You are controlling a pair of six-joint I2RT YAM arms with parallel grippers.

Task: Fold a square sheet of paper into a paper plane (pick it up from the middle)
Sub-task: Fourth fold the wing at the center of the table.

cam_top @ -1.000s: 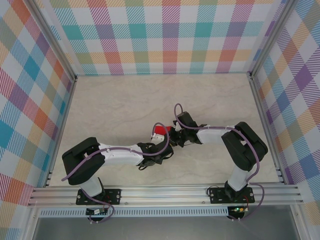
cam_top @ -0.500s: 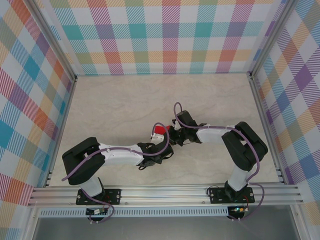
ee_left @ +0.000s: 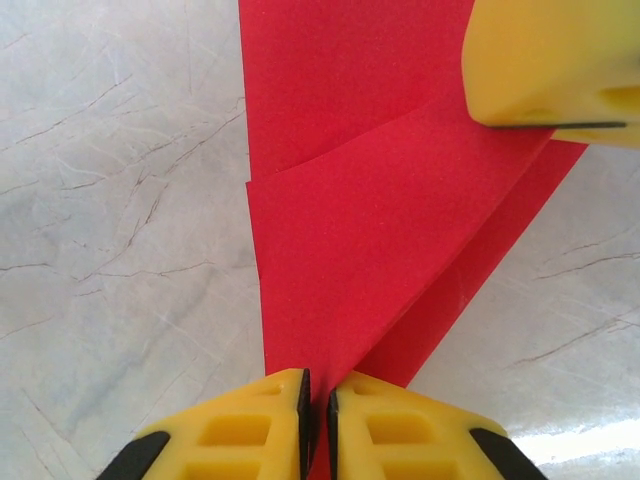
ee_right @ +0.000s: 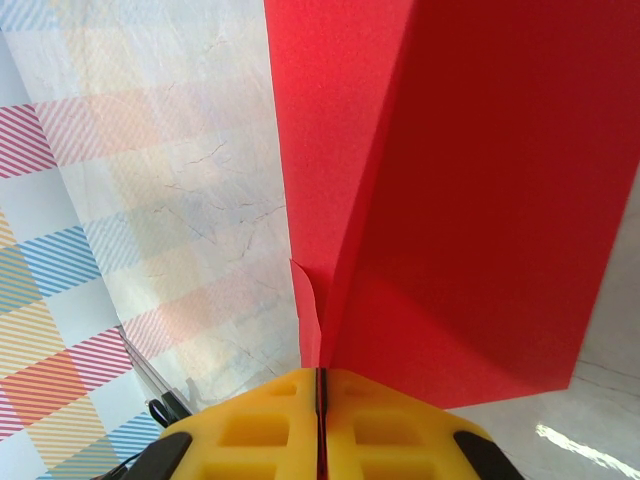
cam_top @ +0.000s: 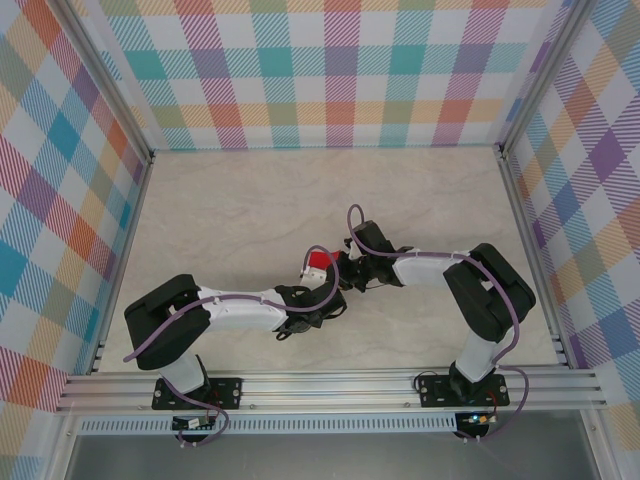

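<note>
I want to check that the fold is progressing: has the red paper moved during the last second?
No, not visibly: in the top view the red paper has stayed in the same spot.

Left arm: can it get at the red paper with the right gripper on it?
Likely yes: the left gripper is shut on one edge of the folded red paper; the right gripper clamps another edge, clear of it.

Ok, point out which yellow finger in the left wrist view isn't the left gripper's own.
The finger in the top right corner, over the red paper's far edge: the right gripper's. The left gripper's pair sits at the bottom, shut on the paper.
</note>
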